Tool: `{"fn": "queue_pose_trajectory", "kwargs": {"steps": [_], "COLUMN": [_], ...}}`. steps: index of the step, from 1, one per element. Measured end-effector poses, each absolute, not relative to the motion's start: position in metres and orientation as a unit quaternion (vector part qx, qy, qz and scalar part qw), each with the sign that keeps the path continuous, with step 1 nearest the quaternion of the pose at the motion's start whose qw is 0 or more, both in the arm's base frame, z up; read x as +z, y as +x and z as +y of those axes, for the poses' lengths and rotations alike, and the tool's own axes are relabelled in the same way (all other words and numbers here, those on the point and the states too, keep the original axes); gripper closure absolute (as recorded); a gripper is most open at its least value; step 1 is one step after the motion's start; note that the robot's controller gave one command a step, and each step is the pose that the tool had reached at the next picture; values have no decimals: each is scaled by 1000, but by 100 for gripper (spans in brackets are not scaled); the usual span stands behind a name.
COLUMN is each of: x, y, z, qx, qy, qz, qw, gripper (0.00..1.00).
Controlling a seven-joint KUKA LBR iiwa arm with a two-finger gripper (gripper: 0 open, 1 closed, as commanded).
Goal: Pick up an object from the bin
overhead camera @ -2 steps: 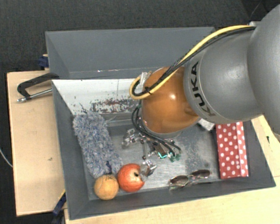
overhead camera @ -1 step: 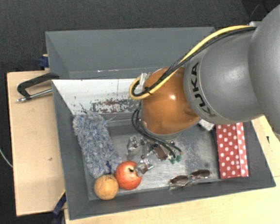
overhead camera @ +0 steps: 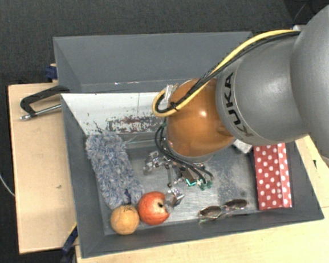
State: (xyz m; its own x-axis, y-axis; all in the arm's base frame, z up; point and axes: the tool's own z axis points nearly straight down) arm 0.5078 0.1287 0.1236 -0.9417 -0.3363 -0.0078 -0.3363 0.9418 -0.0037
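Observation:
My gripper [overhead camera: 164, 180] hangs low over the middle of the bin floor, below the arm's orange cover. Its two metal fingers stand apart, one fingertip [overhead camera: 153, 162] toward the back and the other just right of a red apple [overhead camera: 152, 208]. I see nothing between them, so it is open. The red apple lies at the front of the bin, close to the nearer fingertip; whether they touch I cannot tell. A yellow-brown round fruit [overhead camera: 125, 219] sits against the apple's left side. A grey-blue fuzzy cloth [overhead camera: 111, 167] lies along the left wall.
A pair of sunglasses [overhead camera: 223, 210] lies by the front wall, right of the apple. A red box with white dots [overhead camera: 271, 176] rests along the right wall. The arm and its cover hide the middle and back right of the bin.

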Motion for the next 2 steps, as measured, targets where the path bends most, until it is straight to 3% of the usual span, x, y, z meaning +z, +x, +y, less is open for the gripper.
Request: {"fn": "queue_pose_trajectory", "kwargs": {"steps": [1,2], "x": [125,123], "y": [504,507], "z": [130,128], "qx": [0,-2], "qy": [-171,-171], "qz": [985,985], "qw": [-4,3], "gripper": [100,0]}}
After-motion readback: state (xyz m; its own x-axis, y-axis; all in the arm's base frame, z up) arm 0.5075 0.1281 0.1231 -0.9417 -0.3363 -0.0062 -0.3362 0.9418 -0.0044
